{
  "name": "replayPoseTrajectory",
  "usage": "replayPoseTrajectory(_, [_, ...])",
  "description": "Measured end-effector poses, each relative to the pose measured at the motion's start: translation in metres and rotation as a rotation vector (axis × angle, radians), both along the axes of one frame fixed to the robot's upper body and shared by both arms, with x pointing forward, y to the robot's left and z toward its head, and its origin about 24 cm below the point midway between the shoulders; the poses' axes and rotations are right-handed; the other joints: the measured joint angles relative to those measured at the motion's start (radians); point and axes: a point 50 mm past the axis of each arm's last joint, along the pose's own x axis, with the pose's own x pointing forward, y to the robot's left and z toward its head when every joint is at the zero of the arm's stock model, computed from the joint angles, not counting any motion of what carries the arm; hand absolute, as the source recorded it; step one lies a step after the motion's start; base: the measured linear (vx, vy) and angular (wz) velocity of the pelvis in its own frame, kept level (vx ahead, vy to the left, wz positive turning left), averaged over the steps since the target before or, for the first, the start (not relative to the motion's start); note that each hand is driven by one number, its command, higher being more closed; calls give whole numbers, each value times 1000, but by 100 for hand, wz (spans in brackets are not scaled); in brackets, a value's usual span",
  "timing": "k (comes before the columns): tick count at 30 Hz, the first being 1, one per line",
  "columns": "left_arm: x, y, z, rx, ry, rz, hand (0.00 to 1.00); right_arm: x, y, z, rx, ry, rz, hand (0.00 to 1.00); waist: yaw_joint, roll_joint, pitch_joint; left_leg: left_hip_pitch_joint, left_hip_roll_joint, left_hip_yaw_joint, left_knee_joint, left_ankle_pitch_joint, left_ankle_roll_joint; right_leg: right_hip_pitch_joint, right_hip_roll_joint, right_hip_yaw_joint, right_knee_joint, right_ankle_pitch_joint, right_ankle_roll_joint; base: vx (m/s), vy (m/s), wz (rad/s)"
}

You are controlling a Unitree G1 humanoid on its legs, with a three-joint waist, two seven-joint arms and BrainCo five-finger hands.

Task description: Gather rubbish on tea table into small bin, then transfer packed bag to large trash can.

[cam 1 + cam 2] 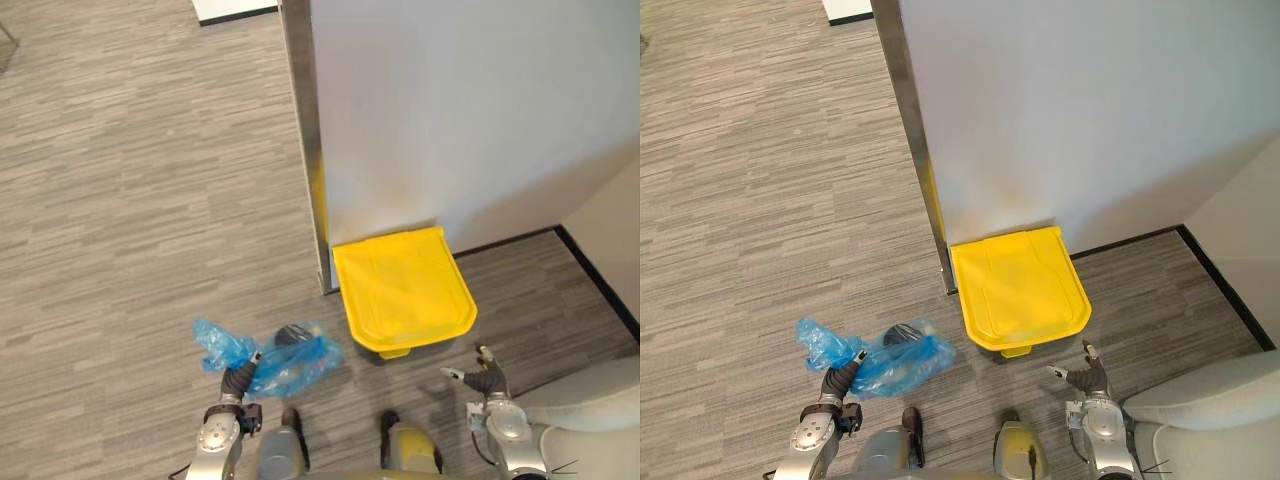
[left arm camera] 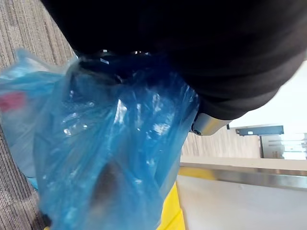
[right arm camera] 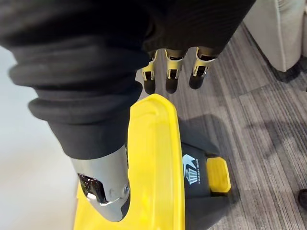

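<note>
A packed blue plastic bag (image 1: 285, 362) with something dark inside hangs just above the carpet, left of the large trash can. My left hand (image 1: 238, 380) is curled on the bag's gathered top; in the left wrist view the blue bag (image 2: 110, 143) bulges close under the dark cover. The large trash can (image 1: 403, 290) has a yellow lid lying shut and stands against the wall. My right hand (image 1: 485, 380) hovers open just to the right of the can's front, holding nothing. In the right wrist view its straight fingers (image 3: 168, 72) point past the yellow lid (image 3: 153, 158) and a yellow foot pedal (image 3: 218, 175).
A white wall panel with a metal corner strip (image 1: 305, 140) rises right behind the can. A pale cushioned seat (image 1: 590, 400) stands at the lower right. Grey striped carpet (image 1: 130, 200) stretches out to the left.
</note>
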Motion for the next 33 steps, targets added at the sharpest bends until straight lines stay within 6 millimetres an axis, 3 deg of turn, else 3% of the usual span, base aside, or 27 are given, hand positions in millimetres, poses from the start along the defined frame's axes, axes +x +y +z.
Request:
replayPoseTrajectory(5, [-4, 2, -2, 3, 12, 12, 100, -4, 8, -4, 29, 4, -4, 0, 6, 3, -2, 1, 4, 33, 46, -65, -2, -6, 8, 64, -50, 35, 11, -99, 108, -47])
replayPoseTrajectory(9, [-8, 14, -2, 18, 17, 59, 100, 6, 12, -1, 26, -8, 18, 0, 23, 1, -7, -1, 3, 58, 43, -90, 0, -8, 3, 51, -161, 119, -1, -8, 78, -66])
replayPoseTrajectory(17, [-13, 17, -9, 17, 57, 70, 100, 14, 5, 2, 2, -12, 23, 0, 19, -1, -18, 49, 4, 38, 32, -90, 8, 36, 13, 8, -225, 182, 11, 108, 3, -28])
replayPoseTrajectory(23, [-7, 15, -6, 15, 40, 64, 100, 10, 5, -4, 4, 24, 21, 0, 22, -14, -27, 42, 2, 36, 65, -117, 23, 19, 6, -10, -180, 175, 18, -10, 19, -2])
replayPoseTrajectory(25, [-8, 14, -7, 15, 43, 56, 100, 8, 4, -4, 6, 29, 14, 0, 20, -22, -21, 24, 0, 24, 173, -206, 44, -41, -24, -16, 12, 71, 31, -109, 87, -6])
replayPoseTrajectory(26, [-8, 13, -7, 14, 46, 50, 100, 7, 4, -5, 6, 34, 11, 0, 20, -22, -20, 28, 1, 18, 191, -225, 44, -53, -35, -27, 65, 54, 34, -92, 60, 13])
replayPoseTrajectory(28, [-7, 12, -5, 22, 37, 37, 100, -2, 9, -11, 30, 63, -2, 0, 2, -25, 5, 72, -13, -8, 254, -272, 80, -144, -108, -129, 343, 17, 32, -76, 54, 21])
replayPoseTrajectory(29, [-6, 15, -3, 34, 30, 36, 100, -1, 13, -11, 42, 55, -2, 0, 5, -38, 11, 81, -11, -8, 284, -292, 89, -171, -122, -162, 356, -10, 6, -31, 23, 6])
replayPoseTrajectory(31, [0, 20, 0, 59, 18, 25, 100, 5, 17, -6, 48, 22, 3, 0, 16, -49, 23, 77, 4, -9, 345, -332, 88, -213, -129, -201, 263, 2, 6, 14, -59, 2])
replayPoseTrajectory(32, [6, 24, 3, 77, 4, 20, 100, 12, 14, -2, 44, 2, -5, 0, 22, -67, 41, 63, 2, -19, 381, -357, 82, -225, -140, -227, 56, 60, 44, -2, -85, 23])
replayPoseTrajectory(33, [10, 25, 4, 84, -1, 23, 100, 14, 12, 0, 37, -7, -16, 0, 19, -73, 47, 54, -2, -32, 400, -367, 78, -219, -152, -240, -11, 61, 53, 15, -129, 60])
